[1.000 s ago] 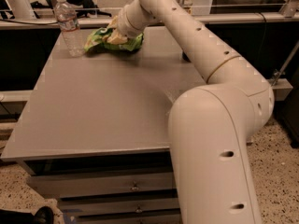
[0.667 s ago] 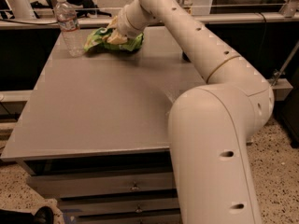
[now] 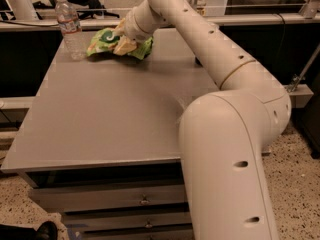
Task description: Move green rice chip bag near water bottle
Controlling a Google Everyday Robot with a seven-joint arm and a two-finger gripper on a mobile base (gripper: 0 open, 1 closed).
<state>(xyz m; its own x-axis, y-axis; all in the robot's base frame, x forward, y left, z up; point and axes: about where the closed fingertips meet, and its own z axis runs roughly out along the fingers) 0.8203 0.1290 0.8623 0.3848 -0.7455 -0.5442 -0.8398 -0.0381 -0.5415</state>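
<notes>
Gripper (image 3: 124,43) is found at the far end of the grey table (image 3: 110,114), lowered onto the green rice chip bag (image 3: 102,40) and in contact with its upper side. The bag's right half is covered by the gripper, so whether the bag is clamped or merely pressed cannot be told from this angle. The bag is seen lying flat and crinkled on the table top, with a white swirl showing on its left half and a green corner showing beyond the gripper on the right. The water bottle (image 3: 70,28) is noted standing upright, capped, at the far left of the table. The bag is placed just to the right of the bottle, its left end close by the bottle's base. The arm (image 3: 215,59) is extended from the large cream housing at the near right, across the table's right side, to the gripper. Two drawers (image 3: 145,200) with small knobs are seen below the table's near edge. A speckled floor (image 3: 300,184) is visible at the lower right.

Compared with the picture taken one second ago, no displacement is recorded: the bag is found in the same spot beside the bottle, the bottle is unmoved, and the gripper is held in the same place. The same is noted against the picture taken 0.7 seconds ago.
</notes>
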